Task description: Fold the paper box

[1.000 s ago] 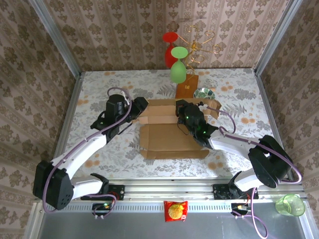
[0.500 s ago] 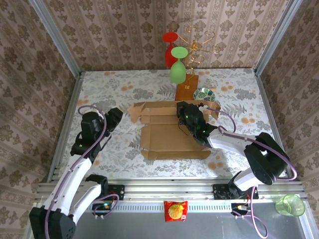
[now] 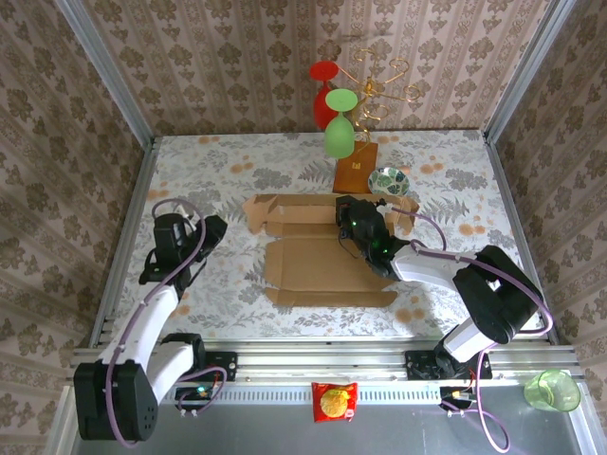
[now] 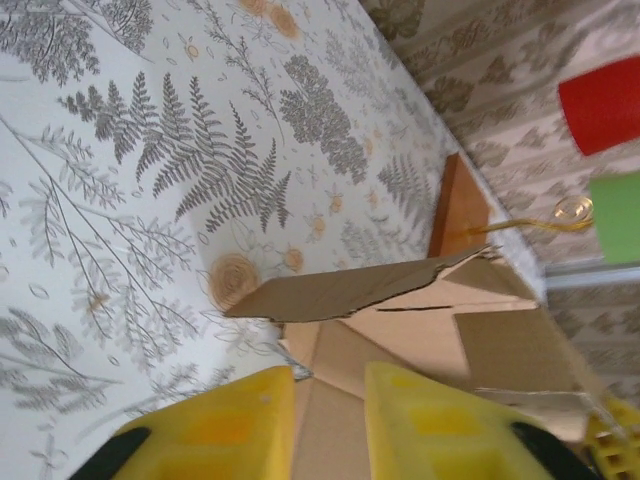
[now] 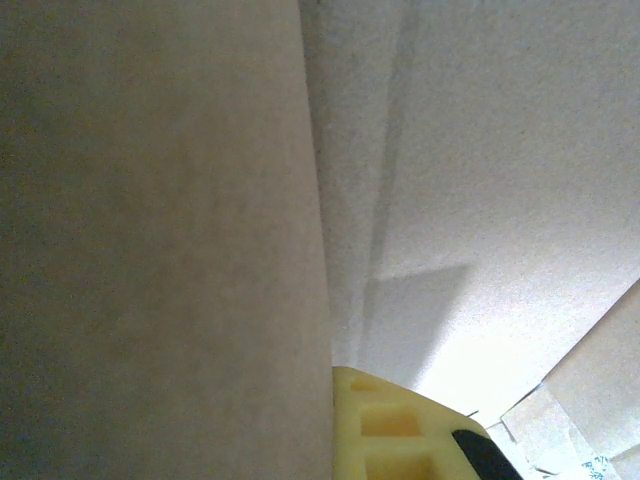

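Top external: shows the paper box (image 3: 327,256) spread mostly flat at the middle of the table (image 3: 237,161), with the big tan panel nearest the arms and a narrower strip of flaps along the far side. Finds the right gripper (image 3: 345,212) low over that far strip, toward its right end. Cannot tell there whether clenched or released. Places the left gripper (image 3: 213,229) off to the left of the cardboard, near its left edge but apart from it, pointing toward it. Just beyond the box's far edge, picks out the wire glass stand (image 3: 357,171) on its orange-brown square foot, a red glass (image 3: 324,90) and a green glass (image 3: 340,133) hanging upside down from it, and a small patterned bowl (image 3: 389,178) just beside the foot. Down on the metal ledge in front of the arm bases, notes a snack packet (image 3: 334,401) and, at far right, a green cup (image 3: 552,390). Left wrist: looks past two yellow fingers (image 4: 215,425) held apart and grasping nothing, toward the box's left end, with one flap (image 4: 350,292) tilted up off the fern-printed table. Right wrist: sits hard up against the box's cardboard, with a shadowed wall at left touching one yellow finger (image 5: 390,430) and a brighter panel behind. Leaves the right grip undecided.
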Action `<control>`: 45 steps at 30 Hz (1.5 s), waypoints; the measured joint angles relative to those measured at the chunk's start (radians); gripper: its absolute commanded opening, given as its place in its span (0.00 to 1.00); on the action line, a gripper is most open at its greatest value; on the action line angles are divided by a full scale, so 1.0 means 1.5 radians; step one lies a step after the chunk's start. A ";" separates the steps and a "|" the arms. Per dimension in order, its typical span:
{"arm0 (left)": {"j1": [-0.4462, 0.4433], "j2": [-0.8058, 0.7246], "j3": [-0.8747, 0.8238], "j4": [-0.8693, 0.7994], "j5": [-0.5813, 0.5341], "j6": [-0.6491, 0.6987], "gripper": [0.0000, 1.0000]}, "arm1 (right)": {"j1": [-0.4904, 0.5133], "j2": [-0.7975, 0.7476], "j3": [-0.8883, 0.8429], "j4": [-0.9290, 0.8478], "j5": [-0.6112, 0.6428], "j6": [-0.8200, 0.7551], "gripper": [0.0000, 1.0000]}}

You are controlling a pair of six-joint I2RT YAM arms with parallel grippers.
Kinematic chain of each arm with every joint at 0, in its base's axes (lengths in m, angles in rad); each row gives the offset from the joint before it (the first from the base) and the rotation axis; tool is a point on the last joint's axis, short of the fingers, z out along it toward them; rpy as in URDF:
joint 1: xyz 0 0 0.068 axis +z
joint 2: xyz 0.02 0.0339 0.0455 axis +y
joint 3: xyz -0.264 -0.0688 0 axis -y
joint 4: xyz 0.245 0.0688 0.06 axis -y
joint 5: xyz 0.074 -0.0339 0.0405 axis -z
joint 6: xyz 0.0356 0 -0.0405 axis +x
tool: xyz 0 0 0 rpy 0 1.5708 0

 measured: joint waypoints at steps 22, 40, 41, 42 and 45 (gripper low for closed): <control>-0.071 0.351 0.067 0.240 0.087 0.359 0.34 | -0.043 0.000 0.000 0.008 -0.078 -0.028 0.00; -0.115 0.298 -0.009 0.347 0.151 0.427 0.38 | -0.075 0.022 0.000 0.045 -0.132 -0.053 0.00; -0.116 0.298 -0.009 0.350 0.154 0.430 0.39 | -0.076 0.022 0.000 0.046 -0.132 -0.053 0.00; -0.118 0.300 -0.009 0.356 0.156 0.433 0.39 | -0.077 0.023 0.000 0.046 -0.133 -0.053 0.00; -0.119 0.310 -0.009 0.374 0.157 0.439 0.40 | -0.080 0.024 0.000 0.046 -0.135 -0.053 0.00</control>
